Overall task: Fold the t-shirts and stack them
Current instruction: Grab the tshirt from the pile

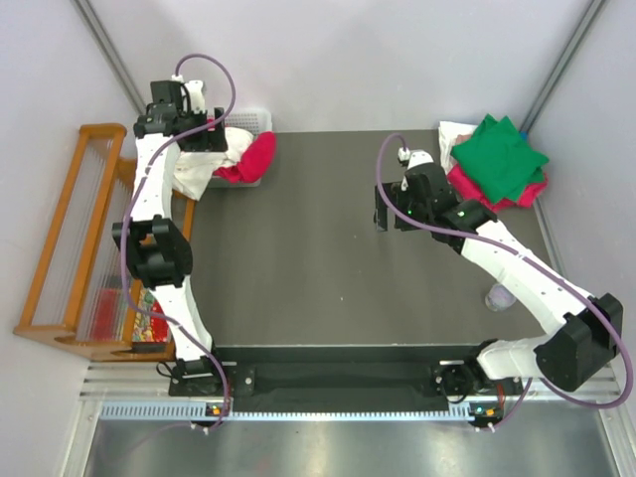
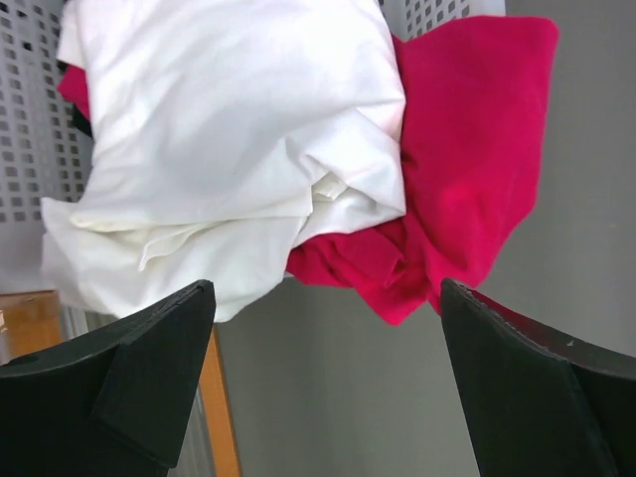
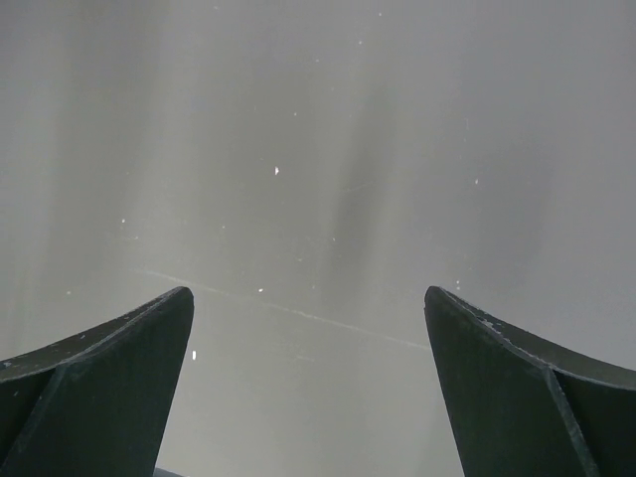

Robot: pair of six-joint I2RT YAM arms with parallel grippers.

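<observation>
A crumpled white t-shirt [image 2: 229,149] and a crimson-pink t-shirt [image 2: 457,169] spill over the edge of the white slotted basket [image 2: 30,129]. In the top view they lie at the table's far left, white [image 1: 199,171] and crimson [image 1: 255,159]. My left gripper [image 2: 328,298] hovers just short of them, open, with nothing between its fingers [image 2: 149,368]; from above it [image 1: 217,139] sits by the basket. At the far right lies a folded stack: green t-shirt [image 1: 499,154] on top, crimson [image 1: 475,189] and white [image 1: 454,132] below. My right gripper [image 1: 388,221] stands left of the stack, open and empty [image 3: 308,298].
The basket [image 1: 256,119] sits at the dark table's [image 1: 318,268] far left corner. A wooden rack [image 1: 70,238] stands off the table's left side. A small clear object [image 1: 500,296] lies near the right arm's forearm. Grey walls close in behind.
</observation>
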